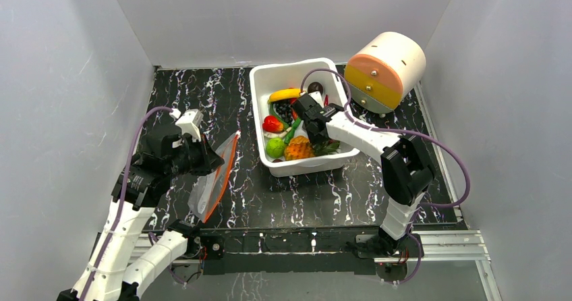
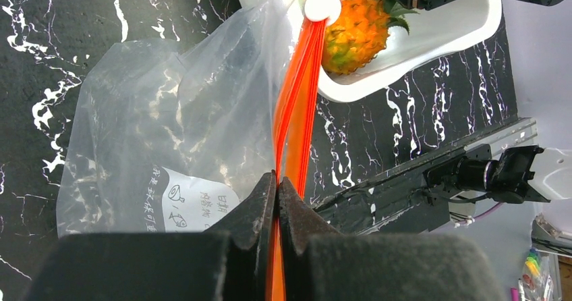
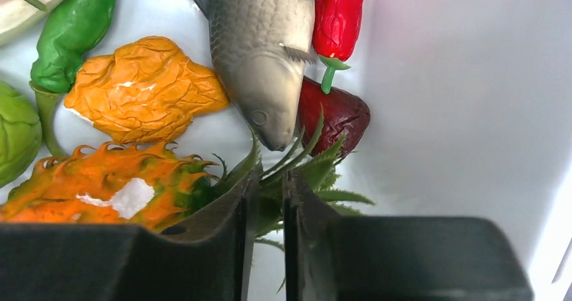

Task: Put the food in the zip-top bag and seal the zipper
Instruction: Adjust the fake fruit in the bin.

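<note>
Red-orange zipper strip (image 2: 297, 112) of clear floppy plastic bag (image 2: 168, 125) pinched between left fingers (image 2: 255, 210), probably to present its mouth. Right fingers (image 3: 229, 213), narrow, nip the green leaves of the orange plastic toy pineapple (image 3: 101, 186) between them.

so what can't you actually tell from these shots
Right wrist view: whether the right fingers pinch the pineapple leaves; leaves fill the gap.
Right wrist view: fish tail, cut off by the top edge.
Top view: those fingers, hidden under the right arm in the bin.
Left wrist view: zipper near end, behind the left fingers.
</note>
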`<state>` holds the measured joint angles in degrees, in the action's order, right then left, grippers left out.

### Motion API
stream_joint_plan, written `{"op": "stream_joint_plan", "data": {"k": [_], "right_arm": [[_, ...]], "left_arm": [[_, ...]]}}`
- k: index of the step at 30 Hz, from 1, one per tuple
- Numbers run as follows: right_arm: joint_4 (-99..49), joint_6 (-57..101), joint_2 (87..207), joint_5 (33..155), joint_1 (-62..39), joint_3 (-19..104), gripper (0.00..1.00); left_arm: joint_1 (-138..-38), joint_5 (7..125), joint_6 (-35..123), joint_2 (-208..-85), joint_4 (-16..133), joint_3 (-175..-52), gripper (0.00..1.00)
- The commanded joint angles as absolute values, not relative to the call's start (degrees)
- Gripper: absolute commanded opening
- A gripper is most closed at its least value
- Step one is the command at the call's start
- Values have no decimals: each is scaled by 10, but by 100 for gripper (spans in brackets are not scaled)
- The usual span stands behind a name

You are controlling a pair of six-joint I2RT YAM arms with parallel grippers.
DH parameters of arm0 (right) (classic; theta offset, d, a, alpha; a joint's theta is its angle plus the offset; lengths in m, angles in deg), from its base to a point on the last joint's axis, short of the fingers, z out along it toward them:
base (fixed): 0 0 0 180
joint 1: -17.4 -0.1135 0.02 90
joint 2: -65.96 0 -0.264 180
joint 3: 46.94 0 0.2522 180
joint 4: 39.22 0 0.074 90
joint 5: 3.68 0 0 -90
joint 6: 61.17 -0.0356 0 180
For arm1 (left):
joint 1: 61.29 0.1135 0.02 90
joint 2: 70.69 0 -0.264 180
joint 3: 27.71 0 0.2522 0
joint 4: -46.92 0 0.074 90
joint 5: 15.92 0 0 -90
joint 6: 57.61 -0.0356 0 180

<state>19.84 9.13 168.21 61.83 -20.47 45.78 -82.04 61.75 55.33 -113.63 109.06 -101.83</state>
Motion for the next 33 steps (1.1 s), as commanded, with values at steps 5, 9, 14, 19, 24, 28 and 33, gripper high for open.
{"op": "stream_joint_plan", "data": {"k": [5,9,14,19,24,28,33], "right_arm": [[206,93,1628,641,-209,522,0],[171,99,1569,656,-209,520,0],[136,100,1516,680,-212,496,0],[105,103,1474,679,-217,467,0],[88,109,1458,696,-217,457,0],[75,104,1451,725,-226,454,0],[74,88,1454,742,-240,480,0]], "left_arm": [[-822,634,549,-1128,1094,-1036,0],[-823,629,553,-1132,1083,-1037,0],[-822,624,555,-1133,1061,-1020,0],[-822,623,556,-1135,1056,-1007,0],[-822,618,564,-1136,1047,-1002,0],[-822,608,583,-1136,1024,-986,0],[-822,629,595,-1142,989,-960,0]]}}
